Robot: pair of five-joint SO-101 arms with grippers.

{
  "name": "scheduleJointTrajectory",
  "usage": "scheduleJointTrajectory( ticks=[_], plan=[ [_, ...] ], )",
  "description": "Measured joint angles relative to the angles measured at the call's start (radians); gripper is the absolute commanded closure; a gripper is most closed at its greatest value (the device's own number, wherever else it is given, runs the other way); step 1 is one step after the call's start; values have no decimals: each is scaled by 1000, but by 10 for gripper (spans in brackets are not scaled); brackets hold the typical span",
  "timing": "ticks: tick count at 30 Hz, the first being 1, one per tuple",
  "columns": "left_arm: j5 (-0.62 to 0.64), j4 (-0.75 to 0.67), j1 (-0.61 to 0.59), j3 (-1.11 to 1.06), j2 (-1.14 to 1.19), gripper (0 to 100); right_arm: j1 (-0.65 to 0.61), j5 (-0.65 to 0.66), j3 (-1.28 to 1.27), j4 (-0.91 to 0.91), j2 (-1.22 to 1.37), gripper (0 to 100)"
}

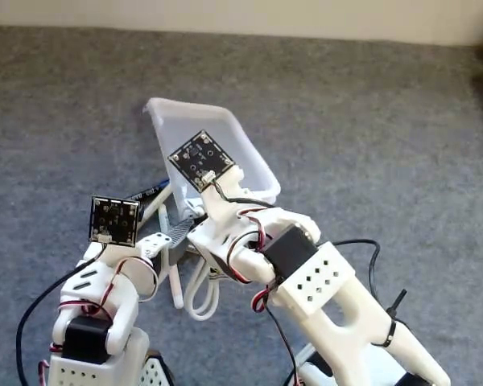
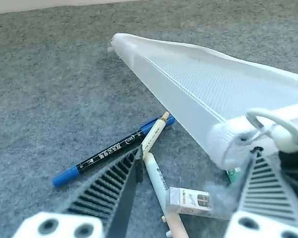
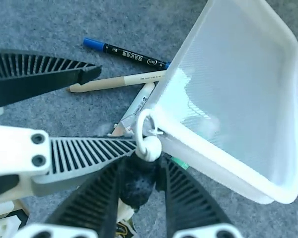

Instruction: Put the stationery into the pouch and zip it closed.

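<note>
Centrally on the grey carpet: a white mesh pouch, mouth open. At the pouch's corner nearest the arms, the right gripper, jaws closed on a dark tab of the pouch, just beside a white cord loop. Close by that same corner, the left gripper, jaws wide apart, poised above the stationery. Outside the pouch, along its long edge: a black marker with blue caps, touching a cream pen at the end towards the pouch. Nearer the gripped corner, a white pen with a small boxed eraser next to it. Tucked under the pouch's corner, something green, too hidden to identify.
</note>
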State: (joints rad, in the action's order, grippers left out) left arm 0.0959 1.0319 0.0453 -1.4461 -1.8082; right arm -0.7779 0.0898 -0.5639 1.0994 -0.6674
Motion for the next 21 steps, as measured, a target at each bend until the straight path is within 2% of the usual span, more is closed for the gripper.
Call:
scheduleJointTrajectory(
  ticks=[8,18,21],
  plan=[
    [0,-106,5,-81,-5,691,0,0,0,2,0,994],
    [0,-115,-60,-84,-2,692,0,0,0,84,0,994],
    [0,-115,-83,-84,-2,736,0,-2,0,86,0,994]
  ],
)
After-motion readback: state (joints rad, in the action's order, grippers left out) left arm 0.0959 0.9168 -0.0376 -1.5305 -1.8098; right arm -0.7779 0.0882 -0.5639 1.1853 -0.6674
